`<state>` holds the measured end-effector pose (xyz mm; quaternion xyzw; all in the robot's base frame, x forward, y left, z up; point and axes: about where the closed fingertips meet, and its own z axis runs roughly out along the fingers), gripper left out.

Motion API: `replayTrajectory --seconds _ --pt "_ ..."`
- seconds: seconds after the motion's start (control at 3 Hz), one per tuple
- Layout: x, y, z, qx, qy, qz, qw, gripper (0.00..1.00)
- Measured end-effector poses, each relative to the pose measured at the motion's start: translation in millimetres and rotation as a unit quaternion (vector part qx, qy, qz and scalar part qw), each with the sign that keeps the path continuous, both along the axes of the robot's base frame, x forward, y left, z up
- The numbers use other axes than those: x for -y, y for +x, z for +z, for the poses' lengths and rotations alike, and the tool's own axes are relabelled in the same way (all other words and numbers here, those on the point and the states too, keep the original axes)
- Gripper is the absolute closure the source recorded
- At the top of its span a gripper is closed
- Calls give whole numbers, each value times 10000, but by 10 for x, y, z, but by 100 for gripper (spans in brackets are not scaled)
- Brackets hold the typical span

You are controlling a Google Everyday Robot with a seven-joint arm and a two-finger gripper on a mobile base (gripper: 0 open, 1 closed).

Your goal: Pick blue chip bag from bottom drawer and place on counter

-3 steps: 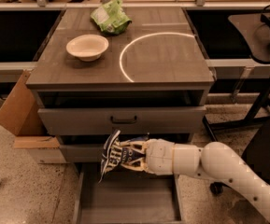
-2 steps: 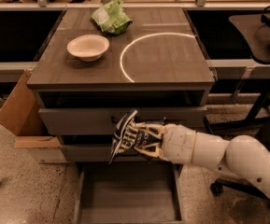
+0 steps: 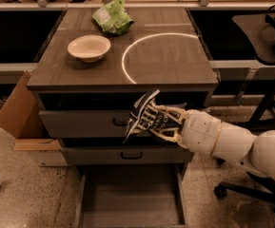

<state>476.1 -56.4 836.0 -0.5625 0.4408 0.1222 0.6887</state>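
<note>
Above the bottom drawer (image 3: 132,201), gripper (image 3: 157,123) holds blue chip bag (image 3: 140,112).

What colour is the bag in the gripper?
The blue chip bag is dark navy with white lettering (camera view); the gripper holds it before the drawers.
</note>
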Motion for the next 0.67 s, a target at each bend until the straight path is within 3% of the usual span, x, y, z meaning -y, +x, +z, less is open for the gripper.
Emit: replayTrajectory --seconds 0.67 --pt "-214 462 705 617 -180 125 9979 100"
